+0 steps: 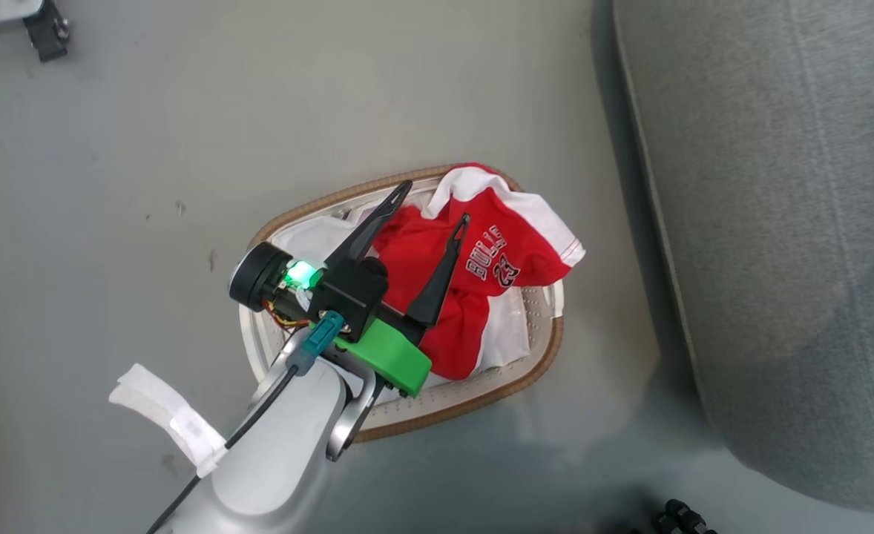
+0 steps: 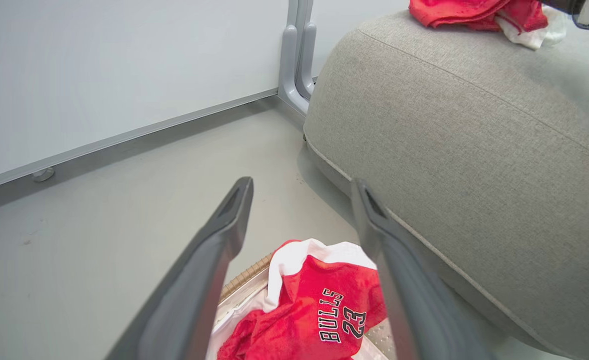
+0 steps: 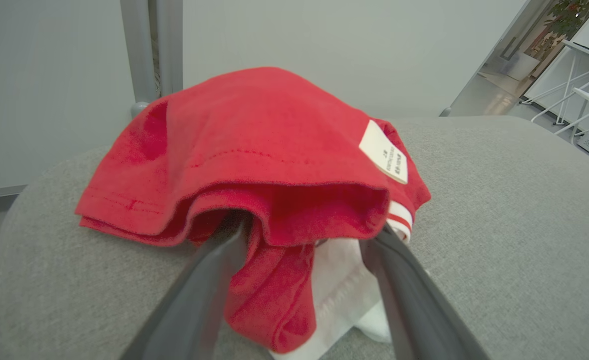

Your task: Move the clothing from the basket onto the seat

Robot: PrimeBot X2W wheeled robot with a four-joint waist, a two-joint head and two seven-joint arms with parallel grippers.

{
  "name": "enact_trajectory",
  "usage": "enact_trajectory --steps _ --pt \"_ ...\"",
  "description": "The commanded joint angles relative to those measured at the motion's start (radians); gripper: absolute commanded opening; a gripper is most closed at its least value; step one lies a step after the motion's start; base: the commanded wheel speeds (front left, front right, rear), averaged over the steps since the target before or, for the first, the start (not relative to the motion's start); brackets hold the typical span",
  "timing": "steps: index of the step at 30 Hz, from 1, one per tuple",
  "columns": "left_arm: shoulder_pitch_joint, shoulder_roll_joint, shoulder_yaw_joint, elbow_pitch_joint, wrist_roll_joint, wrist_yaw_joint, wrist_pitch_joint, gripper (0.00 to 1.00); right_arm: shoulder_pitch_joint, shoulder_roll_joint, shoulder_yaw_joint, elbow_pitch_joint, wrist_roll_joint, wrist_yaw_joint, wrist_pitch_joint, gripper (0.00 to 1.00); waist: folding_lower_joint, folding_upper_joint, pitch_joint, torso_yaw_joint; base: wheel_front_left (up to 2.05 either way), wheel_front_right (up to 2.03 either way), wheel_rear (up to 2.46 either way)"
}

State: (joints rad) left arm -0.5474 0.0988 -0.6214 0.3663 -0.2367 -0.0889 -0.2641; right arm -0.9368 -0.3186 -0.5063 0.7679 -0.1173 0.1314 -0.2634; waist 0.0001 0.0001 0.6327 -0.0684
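Since one red garment [image 3: 254,150] already lies bunched on the seat [image 3: 499,225], near its rounded edge, I'd call the task partly done, not finished. Right gripper [image 3: 307,229] is at that garment: fingers spread wide, tips tucked under the folded hem, cloth draping between them, nothing pinched. Not a grip; the garment rests on the cushion under its own weight.

Left to do: the BULLS 23 jersey [image 1: 481,259] sits in the basket [image 1: 474,393], crumpled, with one white-trimmed edge hanging over the rim on the seat side. There's more red fabric under it; can't tell if that's the same piece or a second one. White liner [image 1: 303,237] shows beside and below it, not part of the job.

Left gripper [image 1: 435,202] hovers over the jersey, jaws fully apart, holding nothing. In the left wrist view the fingers frame the print with clear air between. My read: next step is a descent and pinch on the jersey, then a carry to the seat.

Basket stands on the grey floor [image 1: 148,148], just beside the seat, not touching as far as I can see.

Text: "BULLS" over "23", white block letters with dark outline, legible in the head and left wrist views. Small white tag [image 3: 384,157] on the seat garment has dark print, too small and tilted to read. No other markings readable.
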Motion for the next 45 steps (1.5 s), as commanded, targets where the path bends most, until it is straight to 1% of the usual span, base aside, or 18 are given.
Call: enact_trajectory --steps 1,6,12,16,21,28,33,36,40,43,45 --pt "0.016 0.004 0.008 0.004 -0.005 -0.004 -0.001 1.00 0.037 0.010 0.010 -0.013 0.010 -0.001 -0.002 1.00 -0.0001 -0.0001 -0.044 -0.034 0.00 0.00 0.00" --pt "0.047 0.002 0.040 0.000 -0.016 -0.005 -0.001 1.00 0.138 0.036 0.053 -0.048 0.044 -0.001 -0.002 1.00 -0.0001 -0.0001 -0.119 -0.057 0.00 0.00 0.00" --pt "0.099 -0.006 0.099 -0.014 -0.032 0.004 -0.001 1.00 0.191 0.039 0.125 -0.083 0.068 -0.001 -0.002 1.00 -0.0001 -0.0001 -0.220 -0.049 0.00 0.00 0.00" --pt "0.142 -0.015 0.141 -0.019 -0.041 0.009 -0.001 1.00 0.191 0.035 0.180 -0.102 0.080 -0.001 -0.002 1.00 -0.0001 -0.0001 -0.298 -0.018 0.00 0.00 0.00" --pt "0.204 -0.027 0.206 -0.027 -0.052 0.016 -0.001 1.00 0.187 0.054 0.263 -0.112 0.101 -0.001 -0.002 1.00 -0.0001 -0.0001 -0.394 0.035 0.00 0.00 0.00" --pt "0.294 -0.035 0.317 -0.053 -0.058 0.035 -0.001 1.00 0.244 0.139 0.380 -0.155 0.167 -0.001 -0.002 1.00 -0.0001 -0.0001 -0.479 0.103 0.00 0.00 0.00" --pt "0.373 -0.038 0.411 -0.076 -0.054 0.045 -0.001 1.00 0.332 0.207 0.462 -0.212 0.213 -0.001 -0.002 1.00 -0.0001 -0.0001 -0.523 0.134 0.00 0.00 0.00" --pt "0.420 -0.041 0.453 -0.088 -0.060 0.039 -0.001 1.00 0.417 0.243 0.471 -0.268 0.257 -0.001 -0.002 1.00 -0.0001 -0.0001 -0.550 0.155 0.00 0.00 0.00" --pt "0.472 -0.044 0.493 -0.097 -0.058 0.034 -0.001 1.00 0.529 0.262 0.498 -0.335 0.262 -0.001 -0.002 1.00 -0.0001 -0.0001 -0.569 0.170 0.00 0.00 0.00" --pt "0.514 -0.046 0.518 -0.098 -0.053 0.031 -0.001 1.00 0.615 0.266 0.530 -0.370 0.315 -0.001 -0.002 1.00 -0.0001 -0.0001 -0.583 0.175 0.00 0.00 0.00" --pt "0.539 -0.047 0.531 -0.099 -0.058 0.029 -0.001 1.00 0.660 0.265 0.548 -0.398 0.330 -0.001 -0.002 1.00 -0.0001 -0.0001 -0.591 0.172 0.00 0.00 0.00"
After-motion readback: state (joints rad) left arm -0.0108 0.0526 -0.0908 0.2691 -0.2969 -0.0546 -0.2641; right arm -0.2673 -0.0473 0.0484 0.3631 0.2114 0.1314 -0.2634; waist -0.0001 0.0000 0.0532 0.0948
